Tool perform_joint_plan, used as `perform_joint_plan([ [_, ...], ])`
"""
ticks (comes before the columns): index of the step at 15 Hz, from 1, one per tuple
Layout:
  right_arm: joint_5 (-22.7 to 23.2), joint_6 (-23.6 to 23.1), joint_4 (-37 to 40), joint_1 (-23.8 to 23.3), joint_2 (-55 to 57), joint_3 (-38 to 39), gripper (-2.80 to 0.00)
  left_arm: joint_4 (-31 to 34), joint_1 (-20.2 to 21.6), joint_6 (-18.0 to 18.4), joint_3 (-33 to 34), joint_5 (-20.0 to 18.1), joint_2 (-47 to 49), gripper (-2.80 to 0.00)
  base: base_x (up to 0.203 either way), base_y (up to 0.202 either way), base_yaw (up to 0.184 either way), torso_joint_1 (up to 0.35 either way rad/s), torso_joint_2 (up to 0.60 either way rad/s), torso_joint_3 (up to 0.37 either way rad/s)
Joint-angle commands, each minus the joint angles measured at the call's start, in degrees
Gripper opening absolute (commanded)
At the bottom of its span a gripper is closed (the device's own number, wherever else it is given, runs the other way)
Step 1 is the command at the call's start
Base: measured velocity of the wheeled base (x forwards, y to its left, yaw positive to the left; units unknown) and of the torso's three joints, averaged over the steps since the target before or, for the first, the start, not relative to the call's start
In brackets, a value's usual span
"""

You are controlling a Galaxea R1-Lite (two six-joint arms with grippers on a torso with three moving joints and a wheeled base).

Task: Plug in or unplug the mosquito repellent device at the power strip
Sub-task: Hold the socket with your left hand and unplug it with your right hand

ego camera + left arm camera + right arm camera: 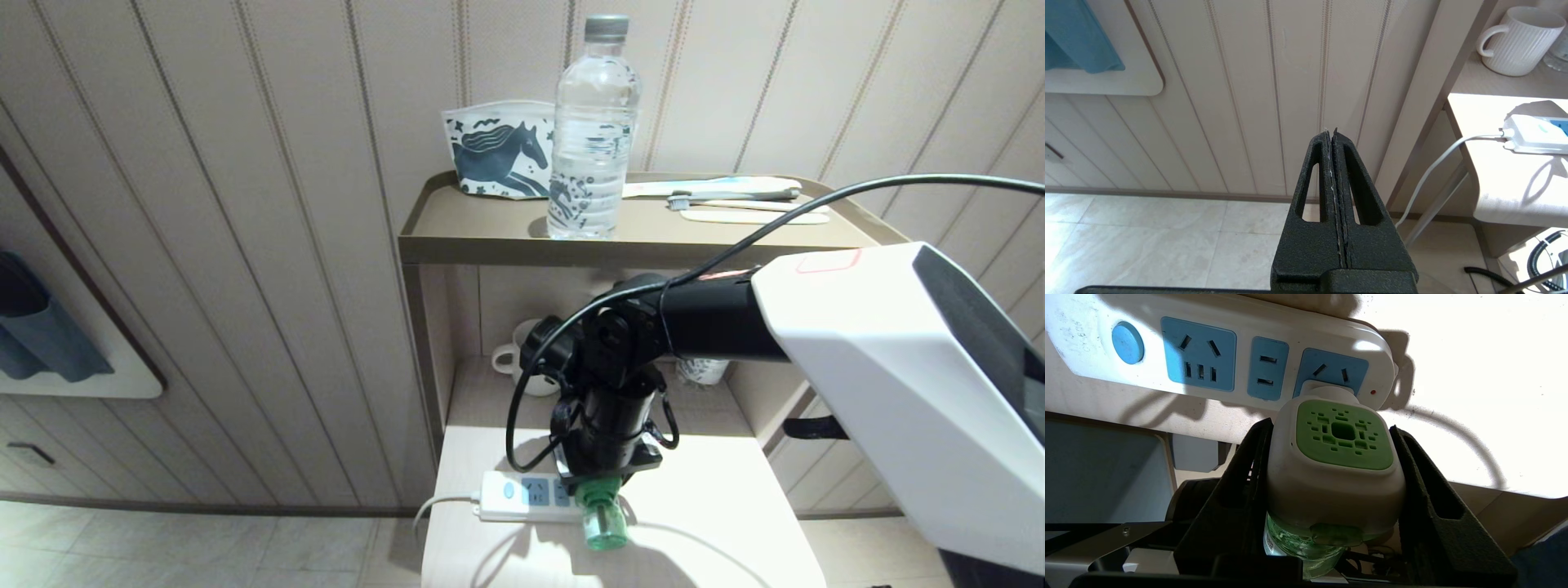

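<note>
Gripping the mosquito repellent device (1336,465) by its white head, the right end effector (1331,486) has one black finger (1241,486) against each side, and in the right wrist view both look to be in contact with the casing. The device's green vented face points up toward the wrist camera, with the translucent green bottle (605,525) below the head, sticking out past the near edge of the power strip (526,496) in the head view. Its plug end sits at the rightmost light-blue socket (1333,371) of the strip; whether the pins are fully seated cannot be made out. The other two blue socket faces and the round blue button (1128,342) at the strip's left end are uncovered. The strip lies along the near left part of the pale bench (718,523), with its white cord (1433,171) dropping off the left edge.

From the right, the right arm reaches in with its wrist pointing down over the strip. The left end effector (1334,134) hangs off to the left of the bench, above the tiled floor and facing the panelled wall, its fingers pressed together with nothing between them.

Farther back, a white ribbed mug (1517,41) stands on the lower shelf. The upper shelf (473,237) carries a clear water bottle (592,131), a horse-printed pouch (498,159) and a toothbrush (735,196).
</note>
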Motion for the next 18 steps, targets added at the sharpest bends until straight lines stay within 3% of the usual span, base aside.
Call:
perform_joint_plan([
  [1, -0.1, 0.1, 0.4, 0.0, -0.5, 0.8, -2.80, 0.0, 0.0, 0.0, 0.0, 0.0, 0.0, -2.80, 0.000, 0.000, 0.000, 0.000, 0.00, 0.000],
  [7, -0.3, 0.1, 0.4, 0.4, -0.8, 0.8, -2.80, -0.1, 0.0, 1.4, 0.2, 0.0, 0.0, -2.80, 0.000, 0.000, 0.000, 0.000, 0.00, 0.000],
  [9, -0.3, 0.1, 0.4, 0.3, -0.7, 1.1, -2.80, -0.8, 0.0, 0.0, 0.3, 0.0, 0.0, -2.80, 0.000, 0.000, 0.000, 0.000, 0.00, 0.000],
  [14, -0.4, 0.0, 0.4, 0.0, -1.1, 1.0, -2.80, -0.7, 0.1, 0.3, -0.2, 0.4, 0.0, -2.80, 0.000, 0.000, 0.000, 0.000, 0.00, 0.000],
  [16, -0.4, 0.0, 0.4, 0.1, -1.3, 0.9, -2.80, -0.6, 0.1, 0.0, -7.7, 1.7, 2.3, -2.80, 0.000, 0.000, 0.000, 0.000, 0.00, 0.000],
  [18, -0.6, 0.0, 0.4, 0.3, -2.0, 0.8, -2.80, -0.6, 0.0, -2.4, -17.1, 3.2, 11.3, -2.80, 0.000, 0.000, 0.000, 0.000, 0.00, 0.000],
])
